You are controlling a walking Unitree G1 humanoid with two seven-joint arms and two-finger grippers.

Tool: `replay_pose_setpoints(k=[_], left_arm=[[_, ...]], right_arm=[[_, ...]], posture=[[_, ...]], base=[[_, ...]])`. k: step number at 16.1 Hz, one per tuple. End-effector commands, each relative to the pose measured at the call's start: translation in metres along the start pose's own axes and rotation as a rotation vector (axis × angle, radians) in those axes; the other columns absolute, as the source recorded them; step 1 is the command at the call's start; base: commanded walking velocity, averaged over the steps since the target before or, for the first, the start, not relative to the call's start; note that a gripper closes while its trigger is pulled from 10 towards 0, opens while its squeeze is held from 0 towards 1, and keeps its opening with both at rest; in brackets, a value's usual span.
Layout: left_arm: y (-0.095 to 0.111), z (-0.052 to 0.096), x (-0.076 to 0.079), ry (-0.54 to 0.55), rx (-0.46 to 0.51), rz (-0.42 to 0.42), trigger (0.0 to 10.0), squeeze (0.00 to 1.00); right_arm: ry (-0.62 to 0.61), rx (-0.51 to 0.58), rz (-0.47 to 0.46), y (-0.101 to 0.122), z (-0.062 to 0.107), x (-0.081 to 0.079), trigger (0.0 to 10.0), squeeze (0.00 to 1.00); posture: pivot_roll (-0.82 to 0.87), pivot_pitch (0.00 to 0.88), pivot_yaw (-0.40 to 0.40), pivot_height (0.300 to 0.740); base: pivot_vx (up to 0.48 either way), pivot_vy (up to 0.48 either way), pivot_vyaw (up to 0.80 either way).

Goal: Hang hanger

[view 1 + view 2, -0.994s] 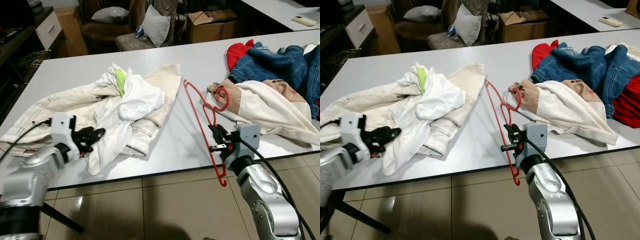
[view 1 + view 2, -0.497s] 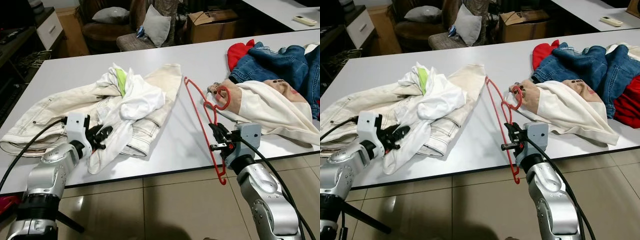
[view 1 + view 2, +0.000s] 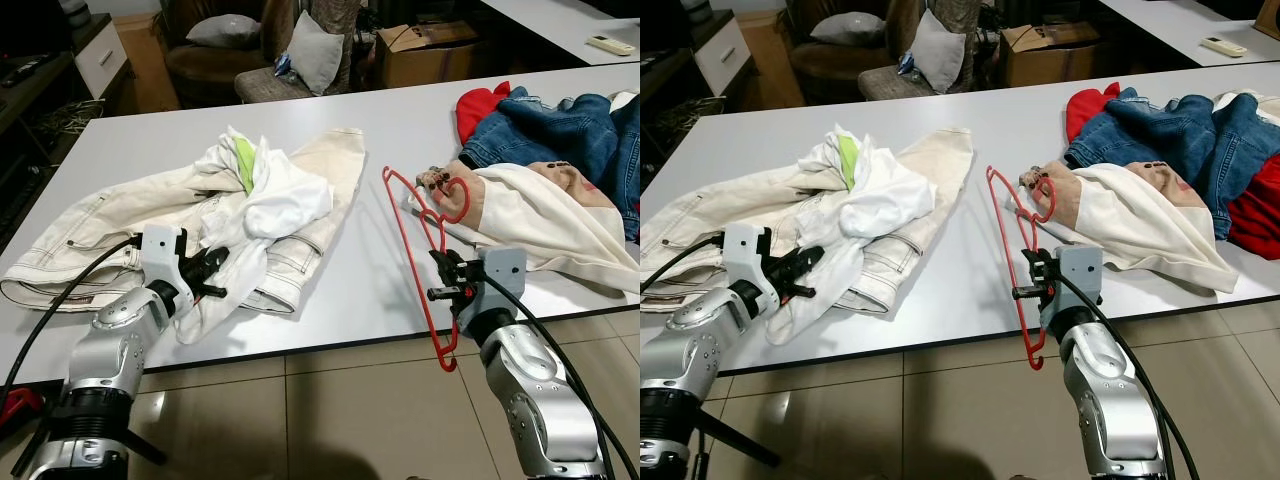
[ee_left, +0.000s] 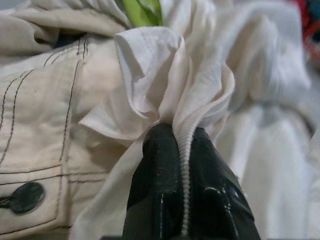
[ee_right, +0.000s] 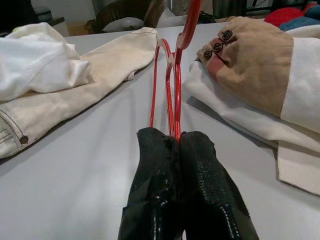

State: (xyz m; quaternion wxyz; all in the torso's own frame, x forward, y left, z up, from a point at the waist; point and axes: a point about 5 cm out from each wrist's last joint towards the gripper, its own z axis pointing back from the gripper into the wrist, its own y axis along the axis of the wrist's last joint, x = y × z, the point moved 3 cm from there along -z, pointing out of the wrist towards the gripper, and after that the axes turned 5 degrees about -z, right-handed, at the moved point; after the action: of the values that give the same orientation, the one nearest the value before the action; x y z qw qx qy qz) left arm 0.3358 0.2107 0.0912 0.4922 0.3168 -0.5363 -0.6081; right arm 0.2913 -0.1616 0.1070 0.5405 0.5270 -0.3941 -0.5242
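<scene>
No legible brand, label or writing appears on any item. My right gripper (image 3: 443, 279) is clamped shut on the thin red plastic hanger (image 3: 428, 245), gripping its wire-like bar near the front edge of the white rectangular table (image 3: 370, 290); the hanger's lower corner overhangs that edge, and its hook end is held up in the air, clear of the cream and tan garment (image 3: 540, 215) on my right. The right wrist view confirms both black fingers (image 5: 155, 200) pressed together around the red bar. My left gripper (image 3: 205, 275) is closed on a fold of the white fabric garment (image 3: 270, 200), which lies on top of the cream denim jacket (image 3: 120, 215). The left wrist view shows the ribbed hem pinched between the two fingers (image 4: 155, 175), plus a dark jacket button (image 4: 22, 197). Blue denim jeans (image 3: 555, 125) lie at the far right of the table.
</scene>
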Motion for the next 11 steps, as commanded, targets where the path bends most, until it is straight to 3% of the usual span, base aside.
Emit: replay_pose_setpoints(k=[1, 3, 6, 7, 8, 9, 10, 11], left_arm=[[0.022, -0.003, 0.001, -0.012, 0.074, 0.01, 0.0, 0.0], [0.049, -0.01, 0.004, -0.027, 0.145, -0.019, 0.0, 0.0], [0.137, -0.026, 0.008, -0.035, 0.331, -0.189, 0.0, 0.0], [0.181, -0.028, 0.021, -0.046, 0.428, -0.292, 0.0, 0.0], [0.208, -0.026, 0.033, -0.062, 0.496, -0.361, 0.0, 0.0], [0.228, -0.024, 0.06, -0.131, 0.56, -0.453, 0.0, 0.0], [0.228, -0.024, 0.081, -0.212, 0.561, -0.519, 0.0, 0.0], [0.191, -0.034, 0.089, -0.241, 0.432, -0.618, 0.0, 0.0]], right_arm=[[-0.002, -0.017, 0.005, -0.003, -0.003, -0.001, 10.0, 0.0], [0.0, -0.012, -0.005, -0.002, -0.004, -0.002, 10.0, 0.0], [-0.037, 0.021, -0.064, 0.004, -0.007, 0.001, 10.0, 0.0], [-0.055, 0.063, -0.062, 0.012, -0.007, 0.004, 10.0, 0.0], [-0.07, 0.094, -0.053, 0.017, -0.007, 0.007, 10.0, 0.0], [-0.097, 0.125, -0.059, 0.023, -0.006, 0.012, 10.0, 0.0], [-0.111, 0.14, -0.057, 0.025, -0.005, 0.015, 10.0, 0.0], [-0.116, 0.137, -0.049, 0.023, -0.004, 0.015, 10.0, 0.0]], posture=[[-0.05, 0.0, 0.092, 0.74], [-0.05, 0.0, 0.091, 0.74], [-0.05, 0.0, 0.091, 0.74], [-0.05, 0.0, 0.092, 0.74], [-0.05, 0.0, 0.092, 0.74], [-0.06, 0.0, 0.096, 0.74], [-0.06, 0.0, 0.102, 0.74], [-0.07, 0.0, 0.109, 0.74]], base=[[0.0, 0.0, 0.0], [0.0, 0.0, 0.0], [0.0, 0.0, 0.0], [0.0, 0.0, 0.0], [0.0, 0.0, 0.0], [0.0, 0.0, 0.0], [0.0, 0.0, 0.0], [0.0, 0.0, 0.0]])
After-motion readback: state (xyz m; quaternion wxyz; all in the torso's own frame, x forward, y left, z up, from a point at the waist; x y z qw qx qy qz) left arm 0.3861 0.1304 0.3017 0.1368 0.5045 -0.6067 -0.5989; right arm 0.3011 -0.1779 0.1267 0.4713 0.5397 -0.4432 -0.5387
